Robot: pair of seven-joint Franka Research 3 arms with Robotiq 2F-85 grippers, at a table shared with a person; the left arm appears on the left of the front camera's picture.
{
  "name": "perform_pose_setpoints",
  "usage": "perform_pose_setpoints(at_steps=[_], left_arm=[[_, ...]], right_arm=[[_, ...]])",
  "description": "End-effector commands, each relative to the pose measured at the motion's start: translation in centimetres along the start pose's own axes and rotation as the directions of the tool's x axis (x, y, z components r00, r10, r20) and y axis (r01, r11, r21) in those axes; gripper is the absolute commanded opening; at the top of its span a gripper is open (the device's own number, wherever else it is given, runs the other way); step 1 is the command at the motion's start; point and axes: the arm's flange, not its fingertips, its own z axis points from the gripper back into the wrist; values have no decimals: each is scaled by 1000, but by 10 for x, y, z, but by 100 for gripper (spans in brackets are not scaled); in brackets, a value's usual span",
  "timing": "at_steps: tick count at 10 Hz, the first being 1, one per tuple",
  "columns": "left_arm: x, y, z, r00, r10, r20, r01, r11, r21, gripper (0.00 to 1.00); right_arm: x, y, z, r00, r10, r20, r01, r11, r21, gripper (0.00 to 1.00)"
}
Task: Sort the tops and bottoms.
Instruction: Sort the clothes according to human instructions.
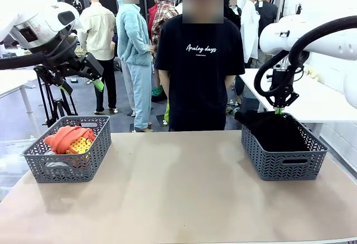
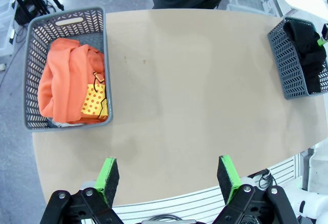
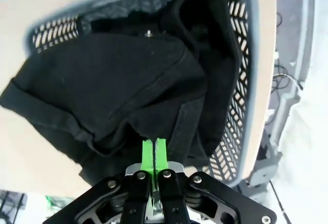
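The right gripper (image 3: 154, 155) hangs over the right basket (image 1: 283, 163), and its green jaws are pressed tight together. A fold of the black bottoms (image 3: 118, 85) lies right at the jaw tips. They look pinched on the cloth, but the gap is too thin to be sure. The bottoms fill most of this basket. One big flap hangs out over the rim above the counter (image 1: 178, 188).

The left gripper (image 2: 169, 180) is held high above the counter with its jaws wide apart and nothing between them. In the front view it sits up over the left basket (image 1: 67, 160). The orange top (image 2: 69, 83) with the yellow patch lies in that basket. A bit of pale cloth peeks out under it, which may be the other top.

So the sorting looks almost done. The step now seems to be getting the bottoms fully into the right basket. To do it well, the right arm should pull the hanging flap in over the rim and lower the cloth to the middle. Then the jaws should open and go straight up, so the cloth does not snag and come back out. The person (image 1: 198, 65) stands behind the counter, arms down, well away from both baskets.
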Motion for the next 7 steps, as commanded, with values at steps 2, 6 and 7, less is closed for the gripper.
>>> perform_pose_setpoints(at_steps=[2, 6, 7], left_arm=[[0, 3, 1, 1000, -3, 0, 3, 1000, -7, 100], [0, 3, 1, 1000, -3, 0, 3, 1000, -7, 100], [0, 3, 1, 1000, -3, 0, 3, 1000, -7, 100]], right_arm=[[-14, 5, -26, 998, -57, 9, 57, 998, -4, 0], [-17, 2, -64, 989, -143, -36, 144, 989, 26, 0], [-16, 2, -63, 988, -150, -32, 151, 988, 26, 0]])
